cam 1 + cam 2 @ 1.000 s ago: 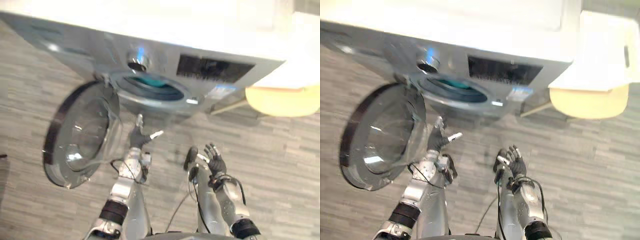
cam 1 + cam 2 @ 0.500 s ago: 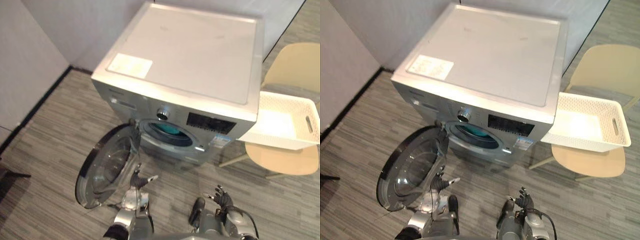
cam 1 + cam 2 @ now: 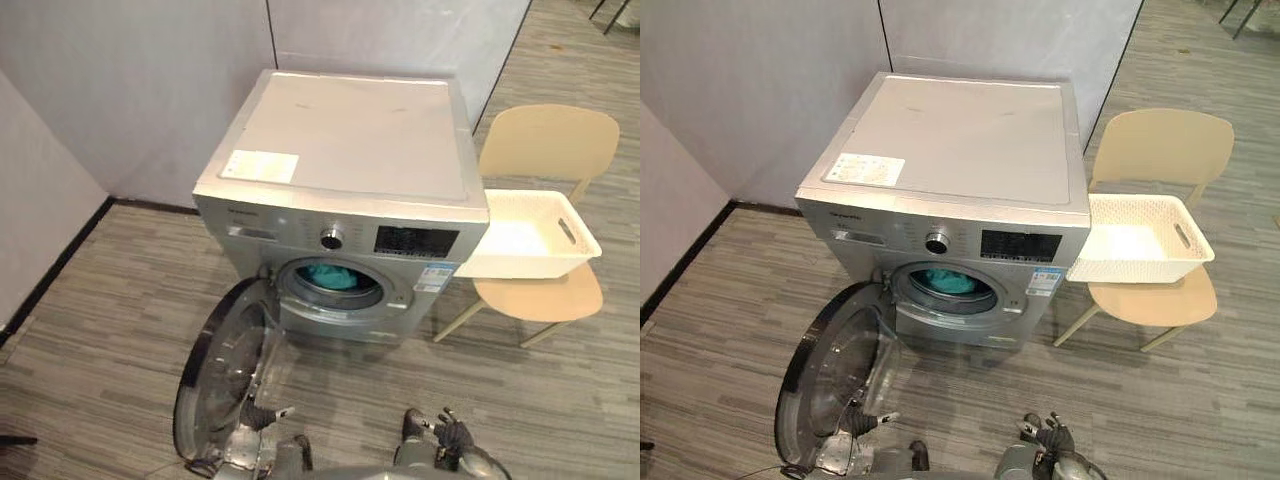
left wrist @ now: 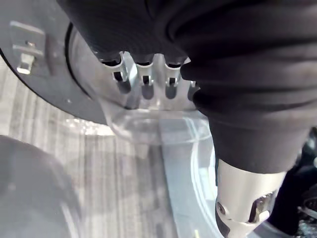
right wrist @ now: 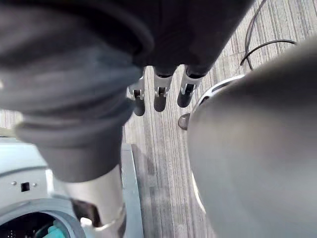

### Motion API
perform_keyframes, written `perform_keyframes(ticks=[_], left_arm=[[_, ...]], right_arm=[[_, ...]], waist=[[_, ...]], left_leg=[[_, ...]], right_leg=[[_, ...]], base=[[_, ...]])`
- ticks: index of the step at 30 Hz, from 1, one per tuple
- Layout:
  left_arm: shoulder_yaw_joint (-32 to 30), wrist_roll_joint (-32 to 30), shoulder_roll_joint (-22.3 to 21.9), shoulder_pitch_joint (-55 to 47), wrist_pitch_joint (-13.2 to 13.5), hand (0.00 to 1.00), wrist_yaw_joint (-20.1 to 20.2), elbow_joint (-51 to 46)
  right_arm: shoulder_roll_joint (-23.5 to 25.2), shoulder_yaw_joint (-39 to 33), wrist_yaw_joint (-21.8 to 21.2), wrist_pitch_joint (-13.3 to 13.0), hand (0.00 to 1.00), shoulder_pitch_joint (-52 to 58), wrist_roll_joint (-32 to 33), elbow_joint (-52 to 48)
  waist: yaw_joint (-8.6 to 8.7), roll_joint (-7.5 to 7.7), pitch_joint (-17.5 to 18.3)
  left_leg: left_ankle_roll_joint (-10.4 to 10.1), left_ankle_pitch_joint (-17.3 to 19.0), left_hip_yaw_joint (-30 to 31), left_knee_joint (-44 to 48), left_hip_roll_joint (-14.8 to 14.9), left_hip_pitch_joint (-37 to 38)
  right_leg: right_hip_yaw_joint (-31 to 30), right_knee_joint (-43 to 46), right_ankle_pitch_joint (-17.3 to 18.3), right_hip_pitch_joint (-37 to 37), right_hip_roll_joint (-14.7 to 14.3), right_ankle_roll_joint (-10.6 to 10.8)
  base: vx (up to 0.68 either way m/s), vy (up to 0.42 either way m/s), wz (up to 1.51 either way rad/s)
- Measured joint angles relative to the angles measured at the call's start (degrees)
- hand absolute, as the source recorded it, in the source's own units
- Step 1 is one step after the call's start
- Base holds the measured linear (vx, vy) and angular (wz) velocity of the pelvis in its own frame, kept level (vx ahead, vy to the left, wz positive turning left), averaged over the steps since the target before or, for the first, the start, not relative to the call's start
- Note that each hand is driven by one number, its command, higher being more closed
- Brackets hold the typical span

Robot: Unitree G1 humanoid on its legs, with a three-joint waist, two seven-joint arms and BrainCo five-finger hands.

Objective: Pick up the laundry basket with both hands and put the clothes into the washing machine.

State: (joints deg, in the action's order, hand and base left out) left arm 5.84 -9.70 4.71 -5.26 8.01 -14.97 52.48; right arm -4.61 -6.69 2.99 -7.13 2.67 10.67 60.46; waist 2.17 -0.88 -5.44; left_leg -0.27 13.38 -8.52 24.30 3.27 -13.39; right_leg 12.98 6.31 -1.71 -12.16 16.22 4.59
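Nearest us, both hands hang low and empty. Our left hand (image 3: 262,415) is slack, fingers (image 4: 144,82) straight and thumb out, just beside the glass of the swung-open door (image 3: 225,375). Our right hand (image 3: 452,433) is slack too, fingers loosely spread over bare floor (image 3: 100,340).

Ahead of the left hand, teal clothes (image 3: 328,275) lie inside the drum of the silver washing machine (image 3: 350,150). The white laundry basket (image 3: 520,265) sits on the seat of a pale chair (image 3: 545,140), well ahead and to the right of our right hand, touching the machine's side. Its inside looks bare.

We judge the loading as good as done. To finish well, we should keep the left hand off the door glass and check that no cloth hangs over the drum's lip.

The floor is grey striped planking. Plain grey wall panels (image 3: 150,90) stand behind the machine.
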Motion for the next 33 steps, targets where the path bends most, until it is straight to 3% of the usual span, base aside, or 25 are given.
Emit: perform_keyframes(ticks=[1,2,3,4,7,11,13,19,24,26,29,33], left_arm=[[-0.33,0.0,-0.04,-0.26,-0.14,0.0,0.01,0.01],[-1.13,-0.01,-0.32,-0.64,-0.23,0.0,0.0,0.1],[-1.49,-0.02,-0.23,-1.02,-0.27,0.0,0.0,0.17],[-1.9,0.01,0.35,-1.22,-0.32,0.0,0.0,0.42],[-1.9,0.01,0.97,-1.02,-0.31,0.0,0.09,1.38],[-2.64,-0.02,-0.18,-0.62,-0.33,0.0,0.56,1.64],[-3.19,0.13,-1.77,-0.64,-0.25,0.0,0.46,0.92],[-4.31,4.69,-2.03,-1.31,0.07,0.0,-0.54,-4.23],[-8.59,8.24,-2.97,-2.44,1.38,0.0,-4.97,-22.18],[-16.19,9.03,-4.44,-3.57,1.47,0.0,-7.9,-33.54],[-25.59,10.23,-5.76,-4.79,3.05,0.0,-11.93,-45.46],[-31.42,10.84,-5.55,-4.99,4.4,0.0,-15.11,-51.03]], right_arm=[[-0.33,-0.01,-0.12,0.07,0.0,-0.15,0.01,-0.05],[-0.57,0.12,-0.54,0.04,0.0,-0.94,-0.01,-0.05],[-0.58,0.24,-0.57,0.06,0.0,-0.84,0.0,0.01],[-0.25,0.5,-0.66,0.01,0.0,-0.32,-0.03,0.25],[0.38,0.69,-0.79,0.05,0.0,-0.27,-0.07,1.35],[0.71,0.36,-0.69,0.1,0.0,0.43,-0.09,1.7],[0.67,0.41,-0.62,0.19,0.0,0.5,-0.14,2.01],[0.98,0.57,-0.52,0.14,0.0,1.28,-0.14,2.02],[0.83,0.9,-0.53,-0.34,0.0,1.81,-0.42,1.54],[0.19,1.12,-0.53,-0.3,0.0,1.78,-2.06,1.2],[-0.5,0.95,-0.54,-0.38,0.0,1.71,-2.31,1.21],[-1.38,0.63,-0.79,-0.06,0.0,2.19,-2.89,1.27]], waist=[[0.05,-0.6,-0.28],[0.21,-1.39,-0.83],[0.16,-0.9,-0.91],[0.09,-0.84,-0.84],[0.14,0.85,0.16],[0.01,1.29,0.85],[-0.29,0.44,1.58],[-0.88,0.99,1.86],[-1.47,0.98,1.54],[-3.25,0.21,0.57],[-3.13,-0.5,0.51],[-3.98,-1.44,1.09]], left_leg=[[0.26,-0.1,-0.6,-0.89,0.86,0.16],[1.69,-0.86,-1.88,-2.62,1.54,1.38],[1.85,-1.36,-2.69,-3.84,1.78,2.78],[1.4,-2.23,-3.18,-5.47,1.76,4.09],[0.77,-4.19,-3.85,-8.19,1.52,4.33],[-0.65,-9.46,-3.6,-16.05,0.04,5.9],[-1.54,-12.3,-3.51,-20.47,0.79,6.51],[-2.12,-15.0,-3.11,-25.19,0.9,9.68],[-1.76,-16.91,0.81,-25.14,0.53,6.91],[-1.31,-14.8,1.47,-20.75,0.69,5.91],[-2.16,-13.88,4.61,-19.61,-0.13,5.45],[-2.13,-13.94,3.66,-21.89,-0.42,7.17]], right_leg=[[0.45,1.02,2.15,-0.13,-0.06,-2.03],[1.35,9.11,2.47,-2.19,-0.12,-1.64],[2.02,15.76,3.14,-2.32,-0.71,-1.83],[3.28,21.24,6.05,-0.59,-1.64,-2.41],[4.72,20.83,11.03,2.4,-3.33,-1.36],[4.23,6.76,10.12,6.7,-5.73,-0.97],[4.47,-0.14,6.15,8.3,-8.34,-1.2],[5.1,-4.25,4.45,11.35,-10.21,-1.95],[10.65,-5.29,4.16,12.12,-9.49,-1.92],[9.81,-3.42,4.75,12.06,-9.09,-1.94],[9.61,-3.64,5.1,11.77,-9.09,-1.65],[8.05,-4.14,4.92,11.83,-8.63,-1.06]], base=[[-0.11,0.132,-0.47],[-0.09,0.055,-0.39],[-0.06,0.076,-0.38],[0.0,0.046,-0.26],[0.03,-0.037,-0.16],[0.06,-0.121,-0.02],[0.0,-0.084,-0.08],[-0.02,-0.044,0.04],[-0.05,0.011,0.54],[-0.06,0.045,-0.02],[-0.05,0.034,-0.01],[-0.01,0.028,-0.16]])
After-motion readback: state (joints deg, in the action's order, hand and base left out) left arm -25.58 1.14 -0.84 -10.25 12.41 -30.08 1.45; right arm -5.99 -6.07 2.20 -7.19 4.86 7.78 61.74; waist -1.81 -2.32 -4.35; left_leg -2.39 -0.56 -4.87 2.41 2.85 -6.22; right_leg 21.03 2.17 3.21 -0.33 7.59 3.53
